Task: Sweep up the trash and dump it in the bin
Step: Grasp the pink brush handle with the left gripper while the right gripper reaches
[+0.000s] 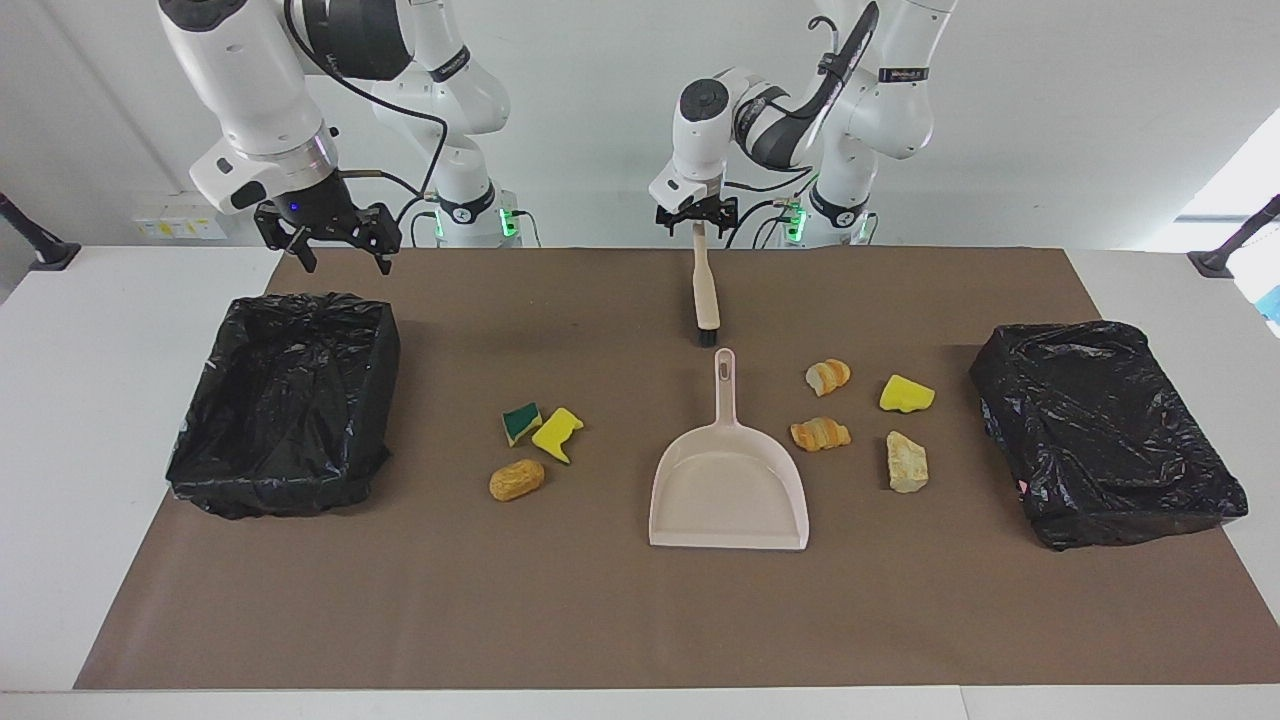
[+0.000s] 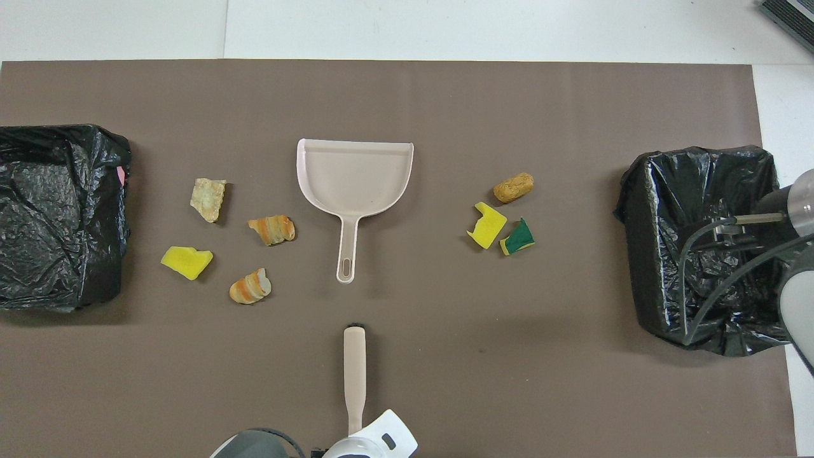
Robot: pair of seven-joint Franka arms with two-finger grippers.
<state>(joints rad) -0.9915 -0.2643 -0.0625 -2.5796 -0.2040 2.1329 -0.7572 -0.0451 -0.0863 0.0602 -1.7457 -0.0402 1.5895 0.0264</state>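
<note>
The trash lies in two groups on the brown mat. Toward the right arm's end are a green-yellow sponge bit [image 1: 521,422], a yellow bit [image 1: 558,433] and a brown lump [image 1: 517,479]. Toward the left arm's end are two bread-like lumps [image 1: 828,376] [image 1: 820,433], a yellow sponge bit [image 1: 906,393] and a pale chunk [image 1: 906,462]. A beige dustpan [image 1: 728,490] lies between the groups, handle toward the robots. Nearer the robots lies a beige brush [image 1: 706,290]. My left gripper [image 1: 697,222] is at the brush handle's top end. My right gripper [image 1: 343,258] hangs open over a black-lined bin [image 1: 285,400].
A second black-lined bin [image 1: 1105,430] stands at the left arm's end of the table. The mat [image 2: 445,381] covers most of the white tabletop. In the overhead view the left wrist [image 2: 375,442] covers the brush handle's end, and the right arm [image 2: 792,210] hangs over its bin.
</note>
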